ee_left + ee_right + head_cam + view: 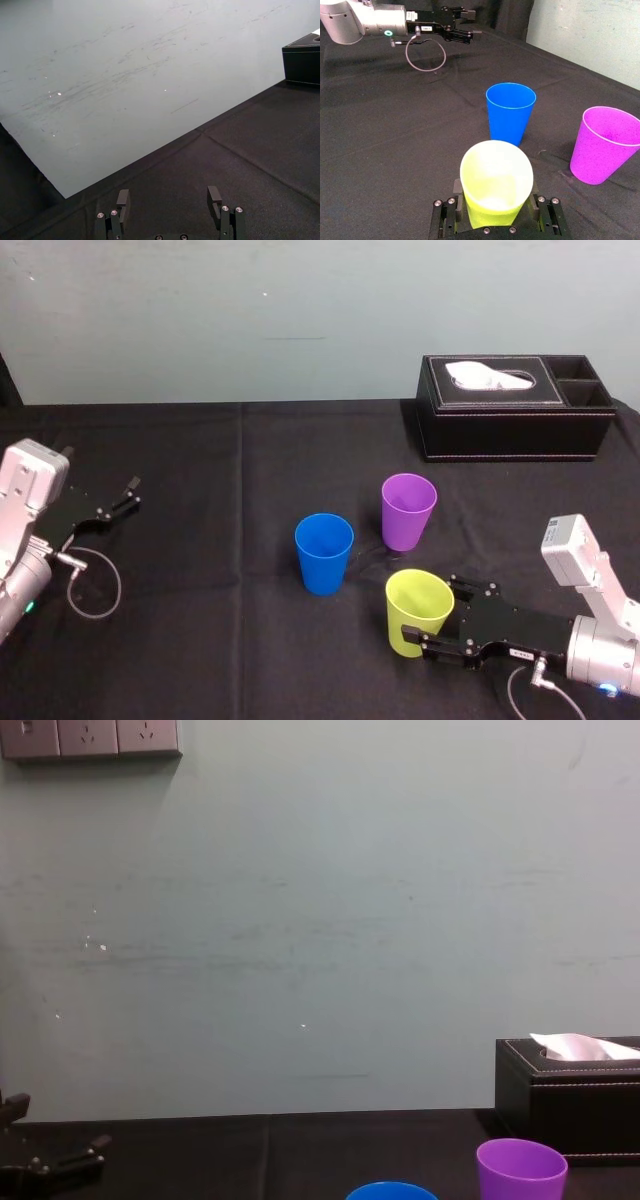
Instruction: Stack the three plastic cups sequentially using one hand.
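right claw [436,618] clamped on yellow-green cup [418,612], lower right, mouth up, likely for nesting | blue cup [324,553], purple cup [408,511] upright, apart, centre of bench [200,640] | left claw [128,495] apart, parked left edge

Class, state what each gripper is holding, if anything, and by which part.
The right gripper clasps the yellow-green cup by its lower side walls, a finger on each side. The left gripper, open, holds nothing.
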`<state>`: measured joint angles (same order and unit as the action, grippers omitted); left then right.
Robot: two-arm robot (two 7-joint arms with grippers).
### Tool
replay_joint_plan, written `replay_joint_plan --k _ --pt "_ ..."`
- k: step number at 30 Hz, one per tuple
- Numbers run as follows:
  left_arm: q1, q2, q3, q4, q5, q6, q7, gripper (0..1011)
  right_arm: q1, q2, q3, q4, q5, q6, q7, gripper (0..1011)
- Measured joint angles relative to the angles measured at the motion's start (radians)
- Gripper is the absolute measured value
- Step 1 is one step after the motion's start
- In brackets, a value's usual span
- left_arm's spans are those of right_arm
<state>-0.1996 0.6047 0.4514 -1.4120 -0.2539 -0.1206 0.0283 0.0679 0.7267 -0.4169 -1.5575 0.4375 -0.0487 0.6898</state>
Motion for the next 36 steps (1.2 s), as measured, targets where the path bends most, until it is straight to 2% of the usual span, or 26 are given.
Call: replay_joint_plan --k 7,14,20,25,30,36 --pt "0.000 0.000 0.000 0.000 0.000 0.000 0.000 1010 -0.004 0.003 0.003 -0.007 -0.001 0.000 -0.009 731" --pt "0.000 0.000 0.000 0.000 0.000 0.000 0.000 1010 -0.026 0.024 0.042 -0.070 0.000 0.003 -0.050 731" --pt "0.000 0.000 0.000 0.000 0.000 0.000 0.000 1010 -0.019 0.034 0.077 -0.121 0.038 0.046 -0.064 731" --pt "0.000 0.000 0.000 0.000 0.000 0.000 0.000 1010 0.013 0.033 0.092 -0.158 0.064 0.093 -0.078 731" --pt "0.000 0.000 0.000 0.000 0.000 0.000 0.000 1010 0.062 0.017 0.081 -0.170 0.073 0.127 -0.083 732" --pt "0.000 0.000 0.000 0.000 0.000 0.000 0.000 1010 0.140 -0.024 0.031 -0.158 0.073 0.168 -0.085 731"
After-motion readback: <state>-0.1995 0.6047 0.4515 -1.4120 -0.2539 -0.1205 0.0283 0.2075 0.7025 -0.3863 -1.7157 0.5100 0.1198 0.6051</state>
